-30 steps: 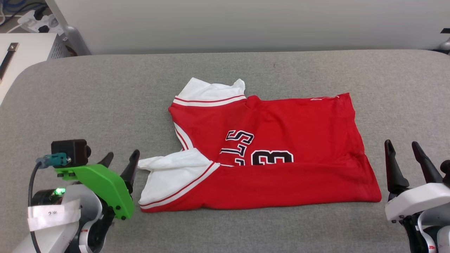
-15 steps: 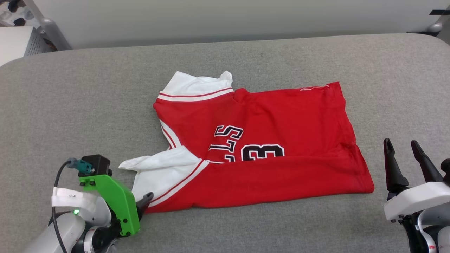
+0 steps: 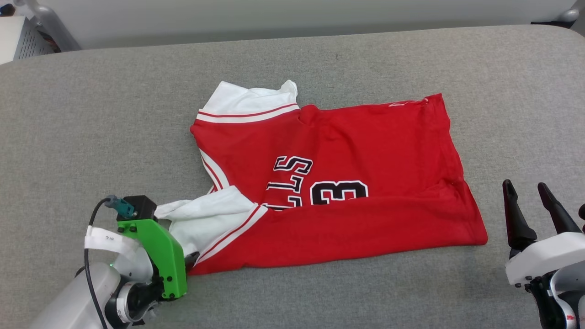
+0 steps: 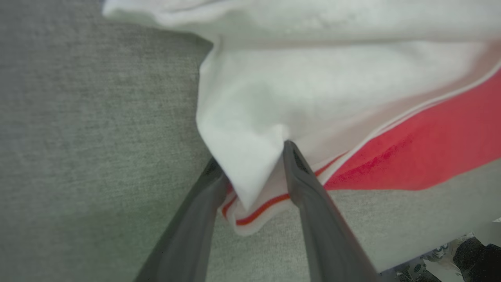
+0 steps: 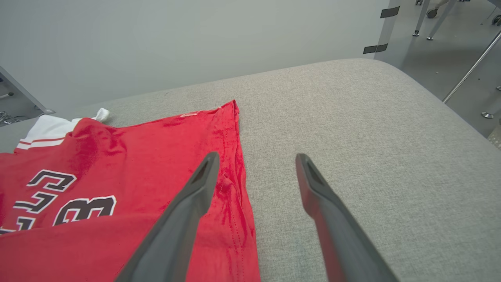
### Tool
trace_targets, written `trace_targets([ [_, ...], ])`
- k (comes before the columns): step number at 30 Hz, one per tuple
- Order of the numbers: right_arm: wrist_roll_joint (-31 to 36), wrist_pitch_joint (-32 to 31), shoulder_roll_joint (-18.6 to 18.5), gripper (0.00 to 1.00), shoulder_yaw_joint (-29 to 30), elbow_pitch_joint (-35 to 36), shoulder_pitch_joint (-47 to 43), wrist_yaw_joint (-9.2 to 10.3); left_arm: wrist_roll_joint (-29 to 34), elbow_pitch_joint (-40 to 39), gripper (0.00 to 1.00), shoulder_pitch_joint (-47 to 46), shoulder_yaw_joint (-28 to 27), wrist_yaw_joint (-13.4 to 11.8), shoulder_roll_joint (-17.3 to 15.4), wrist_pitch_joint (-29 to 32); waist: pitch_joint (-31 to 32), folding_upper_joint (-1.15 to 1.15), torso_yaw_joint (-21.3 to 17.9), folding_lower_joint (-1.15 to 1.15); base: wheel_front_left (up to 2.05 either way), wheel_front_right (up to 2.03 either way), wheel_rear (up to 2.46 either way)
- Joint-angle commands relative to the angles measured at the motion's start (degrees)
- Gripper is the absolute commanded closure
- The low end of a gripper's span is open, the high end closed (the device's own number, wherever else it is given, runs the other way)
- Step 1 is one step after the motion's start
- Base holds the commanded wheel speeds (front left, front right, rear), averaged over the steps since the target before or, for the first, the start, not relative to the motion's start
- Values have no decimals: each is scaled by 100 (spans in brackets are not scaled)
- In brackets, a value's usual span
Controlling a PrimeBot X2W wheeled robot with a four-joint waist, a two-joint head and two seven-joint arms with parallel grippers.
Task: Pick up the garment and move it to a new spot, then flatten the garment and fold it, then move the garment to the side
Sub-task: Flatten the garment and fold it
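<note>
The red garment point(image 3: 365, 146) lies on the grey padded table point(image 3: 114, 128), its near edge folded over part of the black lettering, and one white sleeve points to the left. My left gripper point(image 3: 191, 261) is low at that sleeve's near-left corner. In the left wrist view the left gripper point(image 4: 250, 154) is open, its fingers astride the corner of the white sleeve point(image 4: 313, 90) and its red-striped trim. My right gripper point(image 3: 524, 185) stands open just right of the garment's hem corner. From the right wrist, the right gripper point(image 5: 254, 156) hovers at the edge of the garment point(image 5: 137, 156).
The grey table top point(image 5: 352, 117) runs bare to the right of the shirt and ends in a rounded edge. A pale wall stands behind it. A white cabinet point(image 3: 18, 39) sits at the far left corner. Metal furniture legs point(image 5: 465, 74) stand on the floor beyond the right edge.
My left gripper has dropped from beside the sleeve tip to the sleeve's near corner and now straddles the cloth. The head camera has tilted. The right gripper has stayed still.
</note>
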State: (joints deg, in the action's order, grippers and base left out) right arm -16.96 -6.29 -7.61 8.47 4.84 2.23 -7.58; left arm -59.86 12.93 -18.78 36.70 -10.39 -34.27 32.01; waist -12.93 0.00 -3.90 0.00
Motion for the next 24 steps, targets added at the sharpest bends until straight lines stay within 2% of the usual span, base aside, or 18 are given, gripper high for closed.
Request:
trace_targets([
  [1,-88,-118,-64,0,-2,-5,54,9,-27,185,100,145,259,82,356,37,7,0,14,0,0,0,0],
  [3,-219,-297,-184,0,-16,-20,56,9,3,209,100,104,231,129,364,-70,22,0,35,0,0,0,0],
  [6,-459,-744,-408,0,-48,-114,42,9,117,102,100,51,194,52,321,-208,69,0,70,0,0,0,0],
  [12,-1037,-2022,-931,0,-183,-315,71,9,305,-418,100,86,30,-173,98,-505,170,0,165,0,0,0,0],
  [17,-1408,-3082,-1149,0,-365,-432,120,9,399,-941,100,174,-104,-392,-85,-644,166,0,281,0,0,0,0],
  [20,-1478,-3387,-1232,0,-532,-506,234,9,459,-1249,100,190,-126,-513,-145,-654,93,0,353,0,0,0,0],
  [24,-1480,-3474,-1330,0,-810,-744,486,9,535,-1520,100,163,-137,-622,-198,-646,-33,0,422,0,0,0,0],
])
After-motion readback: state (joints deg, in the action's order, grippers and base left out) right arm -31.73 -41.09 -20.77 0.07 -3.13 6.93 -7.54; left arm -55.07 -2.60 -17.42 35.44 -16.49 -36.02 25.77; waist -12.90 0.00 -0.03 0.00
